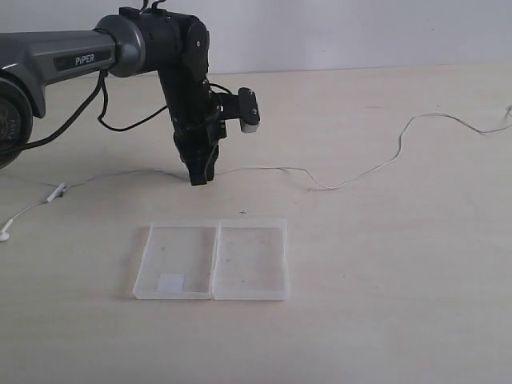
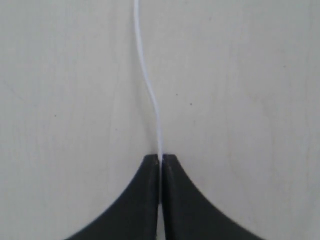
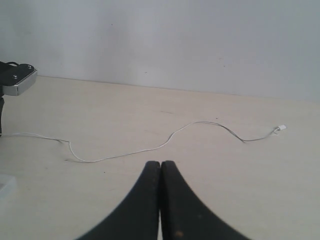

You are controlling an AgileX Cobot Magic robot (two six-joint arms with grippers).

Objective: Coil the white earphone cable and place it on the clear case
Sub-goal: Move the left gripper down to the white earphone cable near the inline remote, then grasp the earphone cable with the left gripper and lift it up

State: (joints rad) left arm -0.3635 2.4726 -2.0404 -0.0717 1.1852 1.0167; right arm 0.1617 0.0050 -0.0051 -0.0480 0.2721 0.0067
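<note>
The white earphone cable point(image 1: 352, 178) lies stretched across the table from an earbud point(image 1: 5, 235) at the far left to the right edge. My left gripper point(image 1: 199, 179) points straight down on the cable's middle and is shut on it; in the left wrist view the wire point(image 2: 150, 95) runs out from between the closed fingertips point(image 2: 161, 159). The clear case point(image 1: 211, 259) lies open and flat in front of that gripper, with a white patch point(image 1: 171, 282) in its left half. My right gripper point(image 3: 160, 164) is shut and empty, away from the cable point(image 3: 125, 154), and is out of the exterior view.
An inline remote point(image 1: 56, 192) sits on the cable at the left. The cable's plug end point(image 3: 282, 128) lies far right near the wall. The left arm's black cabling point(image 1: 120, 124) loops above the table behind the gripper.
</note>
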